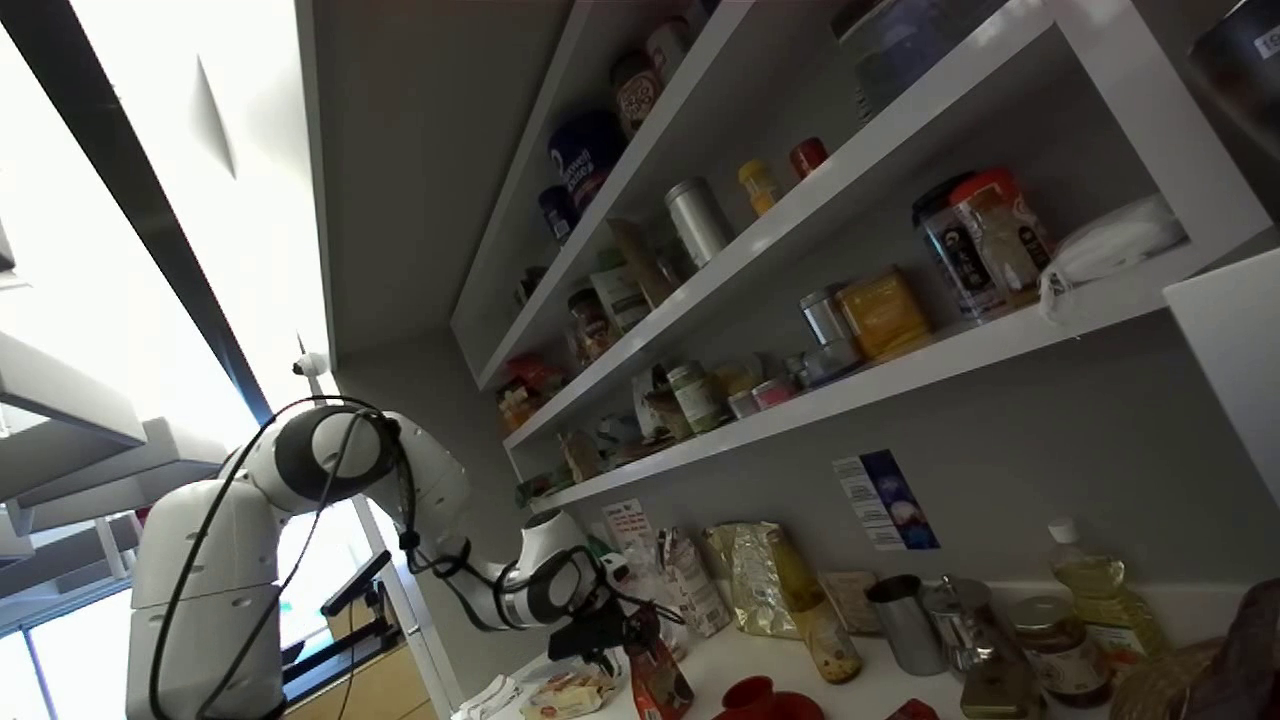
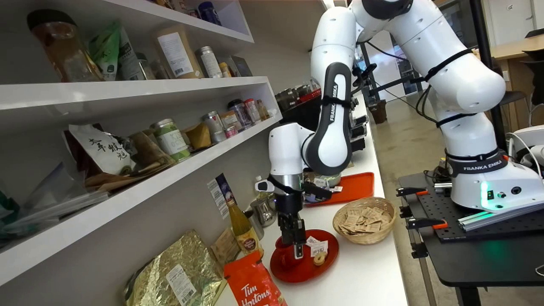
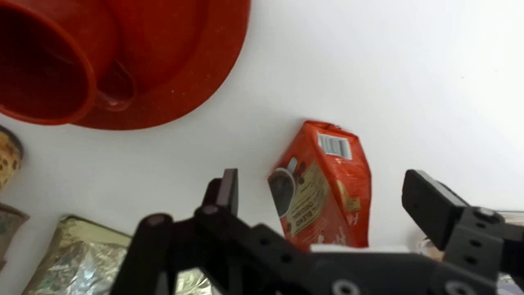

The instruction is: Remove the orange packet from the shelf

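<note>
1. Black and close in the wrist view: my gripper [image 3: 325, 190], jaws spread wide, nothing gripped. Lined up between the fingertips [image 3: 425, 203], the orange packet [image 3: 325, 186], bare counter [image 3: 417, 78] showing each side of it, its top hidden behind the gripper's body. Ahead of the jaws, off to one side, there's the red plate [image 3: 217, 61] with the cup [image 3: 92, 37]; no swinging that way for me.

2. In an exterior view, the shelf [image 1: 900, 371] runs well above the jaws, and the packet stands just beside them on the counter; touching or clear, I can't tell. I judge it's off the shelf already, so my step looks like a clean getaway: rise straight, jaws left wide, no wrist roll until the fingertips pass the packet's top.

3. In an exterior view, the packet, lettered Tim Hortons, looks apart from the jaws, in the foreground, the foil bag [image 2: 178, 270] just past it. Depth is tricky here; I'd go slowly, since a nudge could tip it.
</note>
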